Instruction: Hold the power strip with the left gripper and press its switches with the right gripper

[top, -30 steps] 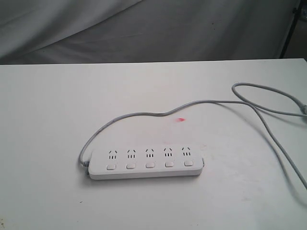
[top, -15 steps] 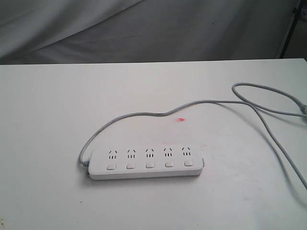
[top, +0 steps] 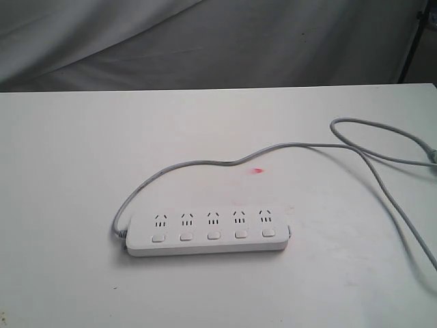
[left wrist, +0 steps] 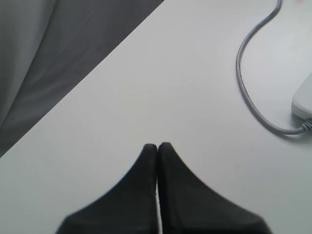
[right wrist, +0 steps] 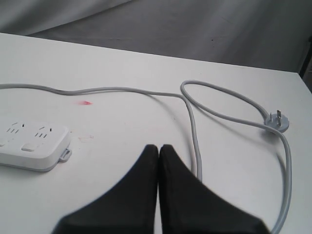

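The white power strip (top: 208,232) lies flat on the white table (top: 68,171), its five sockets in a row with the switches (top: 214,236) below them. Its grey cord (top: 205,163) leaves the left end and loops back toward the right. Neither gripper shows in the exterior view. In the left wrist view my left gripper (left wrist: 157,146) is shut and empty above bare table, apart from the strip's end (left wrist: 304,100) and cord (left wrist: 248,92). My right gripper (right wrist: 159,147) is also shut and empty, with the strip's other end (right wrist: 34,144) off to one side.
The cord (right wrist: 195,131) runs close beside the right gripper and ends in a grey plug (right wrist: 277,120) on the table. A small red mark (top: 257,170) sits behind the strip. Grey cloth (top: 205,41) hangs beyond the table's far edge.
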You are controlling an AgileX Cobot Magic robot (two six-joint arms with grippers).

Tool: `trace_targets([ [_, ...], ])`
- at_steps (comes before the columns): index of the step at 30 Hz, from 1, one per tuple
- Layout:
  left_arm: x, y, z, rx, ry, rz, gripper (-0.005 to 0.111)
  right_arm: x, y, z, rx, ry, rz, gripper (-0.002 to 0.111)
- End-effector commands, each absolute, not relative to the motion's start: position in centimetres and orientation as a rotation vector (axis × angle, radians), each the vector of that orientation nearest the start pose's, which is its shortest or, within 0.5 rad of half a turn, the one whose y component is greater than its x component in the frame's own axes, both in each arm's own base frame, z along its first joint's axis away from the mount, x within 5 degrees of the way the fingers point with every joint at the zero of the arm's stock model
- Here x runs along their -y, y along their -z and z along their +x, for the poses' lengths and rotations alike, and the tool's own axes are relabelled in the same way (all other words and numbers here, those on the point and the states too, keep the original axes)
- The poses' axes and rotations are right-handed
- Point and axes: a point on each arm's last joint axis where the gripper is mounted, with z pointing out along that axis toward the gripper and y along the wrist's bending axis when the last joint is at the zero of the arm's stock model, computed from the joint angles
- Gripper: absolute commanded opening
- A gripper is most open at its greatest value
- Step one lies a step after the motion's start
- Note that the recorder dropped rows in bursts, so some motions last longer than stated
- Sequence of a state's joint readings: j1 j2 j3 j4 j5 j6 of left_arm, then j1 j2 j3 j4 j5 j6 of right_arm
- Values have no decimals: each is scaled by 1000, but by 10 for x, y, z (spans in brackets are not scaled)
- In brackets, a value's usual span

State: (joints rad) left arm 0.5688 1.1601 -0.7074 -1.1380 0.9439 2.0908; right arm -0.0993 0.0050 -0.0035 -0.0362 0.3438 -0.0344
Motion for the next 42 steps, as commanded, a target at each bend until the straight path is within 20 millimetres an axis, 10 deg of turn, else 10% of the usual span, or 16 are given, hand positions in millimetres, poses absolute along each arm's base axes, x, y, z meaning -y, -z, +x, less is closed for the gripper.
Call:
trace_targets([
  [1,-54,-278,208,-1909,13,952,1,6,-182,53,-1826,131,35,0],
  [18,-52,-277,207,-1911,24,982,2,6,-182,53,-1826,131,35,0],
  [31,-26,-271,209,-1876,58,1212,73,6,-182,53,-1826,131,35,0],
  [42,-1,-254,213,-1846,134,1473,76,6,-182,53,-1826,131,35,0],
])
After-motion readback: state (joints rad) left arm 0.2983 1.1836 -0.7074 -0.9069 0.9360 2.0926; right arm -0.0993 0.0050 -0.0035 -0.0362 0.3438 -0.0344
